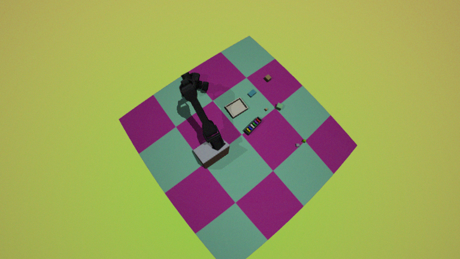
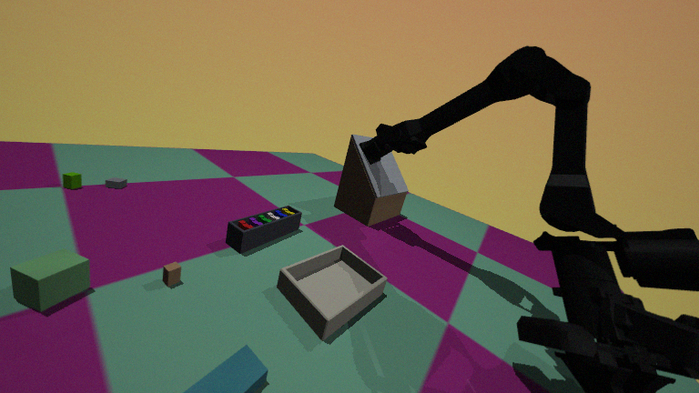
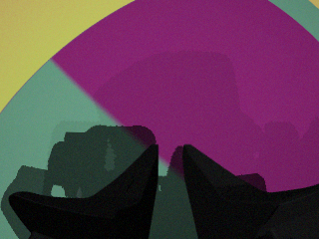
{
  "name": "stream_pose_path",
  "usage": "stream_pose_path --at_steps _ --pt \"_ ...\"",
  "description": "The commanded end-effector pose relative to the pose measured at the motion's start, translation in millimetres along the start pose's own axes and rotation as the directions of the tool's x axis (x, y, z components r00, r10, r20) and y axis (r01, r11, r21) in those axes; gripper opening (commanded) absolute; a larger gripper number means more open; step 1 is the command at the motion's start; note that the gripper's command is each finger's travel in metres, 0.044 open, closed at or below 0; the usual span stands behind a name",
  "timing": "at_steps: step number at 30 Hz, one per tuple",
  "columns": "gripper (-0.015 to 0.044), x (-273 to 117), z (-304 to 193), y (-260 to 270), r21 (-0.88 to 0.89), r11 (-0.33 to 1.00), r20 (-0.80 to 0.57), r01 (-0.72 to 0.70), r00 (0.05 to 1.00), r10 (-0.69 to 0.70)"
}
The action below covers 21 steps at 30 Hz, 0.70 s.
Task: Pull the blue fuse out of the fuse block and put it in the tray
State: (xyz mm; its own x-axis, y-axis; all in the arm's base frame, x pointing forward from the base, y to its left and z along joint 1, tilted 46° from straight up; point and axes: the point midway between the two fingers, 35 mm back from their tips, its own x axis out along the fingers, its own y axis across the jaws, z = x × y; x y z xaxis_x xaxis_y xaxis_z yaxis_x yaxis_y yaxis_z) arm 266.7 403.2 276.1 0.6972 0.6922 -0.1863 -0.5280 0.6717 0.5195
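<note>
The blue fuse sits in the dark fuse block, between the yellow fuse and the white fuse. Green, purple and red fuses fill the rest of the row. The shallow light tray is empty and stands beside the block. My gripper has its fingertips a small gap apart, with nothing between them. It is well away from the block, on the far side of the tray; in the exterior view it is dark and partly cut off at the lower right.
The arm's base stands on a box. A blue block, a tan block and a pale green block lie around the tray. A brown block, a lime cube and a grey block lie farther off.
</note>
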Motion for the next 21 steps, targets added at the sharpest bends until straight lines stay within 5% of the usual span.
stream_pose_path --at_steps 1,10,21 --pt "0.0074 6.4 8.2 -54.9 -0.121 0.99 -0.057 0.076 0.995 -0.083" --pt "0.0074 2.9 18.9 -198.7 -0.413 0.889 -0.185 0.197 0.938 -0.294" --pt "0.0074 -43.5 0.8 -345.1 -0.604 0.782 -0.353 0.155 0.828 -0.437"
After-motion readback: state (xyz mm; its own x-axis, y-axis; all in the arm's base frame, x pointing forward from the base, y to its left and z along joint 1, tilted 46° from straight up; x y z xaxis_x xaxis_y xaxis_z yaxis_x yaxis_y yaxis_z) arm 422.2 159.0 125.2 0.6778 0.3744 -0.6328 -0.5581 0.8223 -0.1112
